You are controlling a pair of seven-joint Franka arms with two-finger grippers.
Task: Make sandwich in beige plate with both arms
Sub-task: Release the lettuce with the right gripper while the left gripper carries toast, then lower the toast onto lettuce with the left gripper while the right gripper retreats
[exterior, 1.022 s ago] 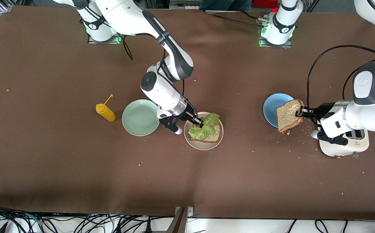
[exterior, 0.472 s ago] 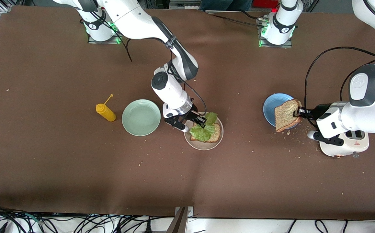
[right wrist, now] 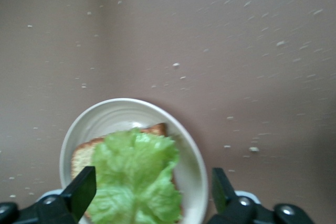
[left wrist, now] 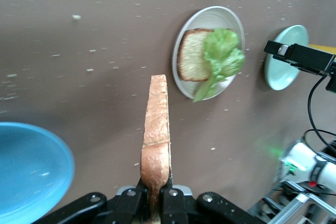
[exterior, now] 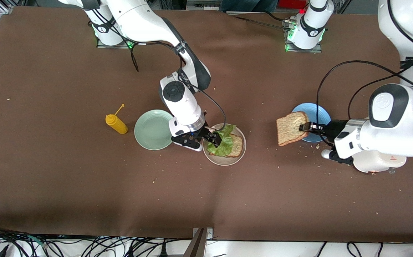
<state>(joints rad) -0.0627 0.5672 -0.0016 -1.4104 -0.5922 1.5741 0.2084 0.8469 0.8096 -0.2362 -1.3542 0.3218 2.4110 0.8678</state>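
Brown cloth covers the bench, and it lies bare and wide from 4 through 8 o'clock of the beige plate, so there is ample room there.

The tighter lane runs from 3 o'clock. There the left tool pinches the top bread slice by one edge, over the bench just off the blue plate.

The right tool hangs over the beige plate's rim at 9 o'clock, fingers spread wide either side of the lettuce. If it lingers, I judge the two tools could meet above the plate.

The mint plate crowds its retreat at 9 o'clock.

The lettuce lies on the lower slice and overhangs it. A slice landing tilted could drag the leaf off or crumble at the pinched edge.
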